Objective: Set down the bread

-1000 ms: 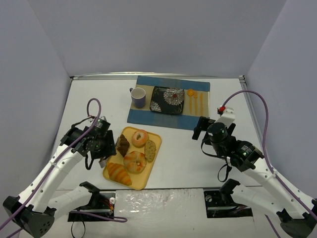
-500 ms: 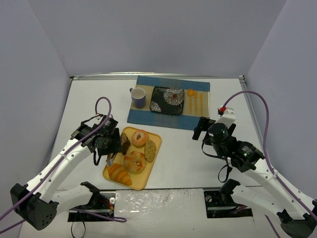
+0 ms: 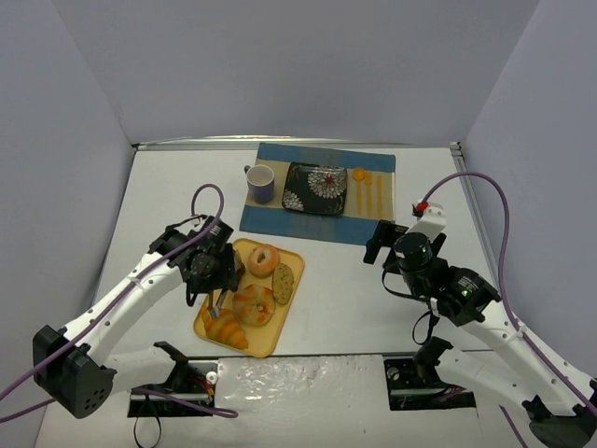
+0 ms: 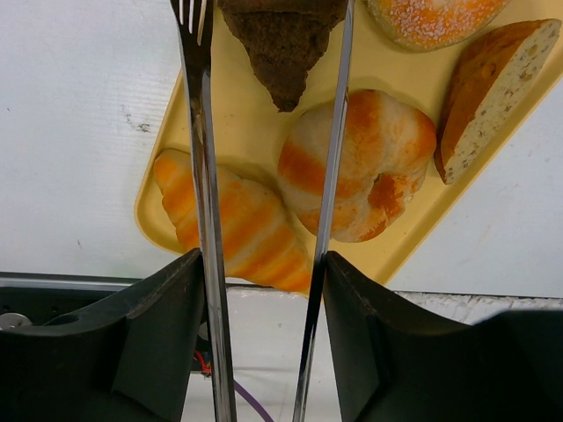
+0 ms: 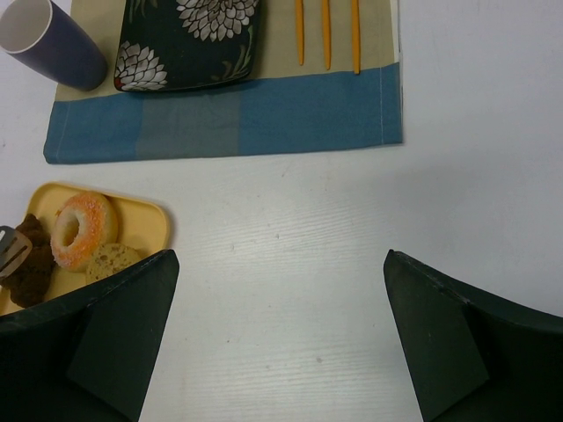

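Clenched left gripper (image 4: pixel 262 272) on tongs (image 4: pixel 204 176), tips straddling chocolate-brown bread (image 4: pixel 281 44) just ahead, on yellow tray (image 4: pixel 237 132). Had not lifted it yet, nor carried it to floral plate (image 5: pixel 189 53), the likely target. Held right gripper (image 5: pixel 277 290) open, empty

The left arm (image 3: pixel 140 289) reaches forward with the wrist pitched down. The left gripper (image 4: pixel 264 268) clamps the tongs (image 4: pixel 205 176), one blade inside each finger. The right arm (image 3: pixel 466 294) is elbow-bent; the right gripper (image 5: pixel 280 264) has its jaws spread wide.
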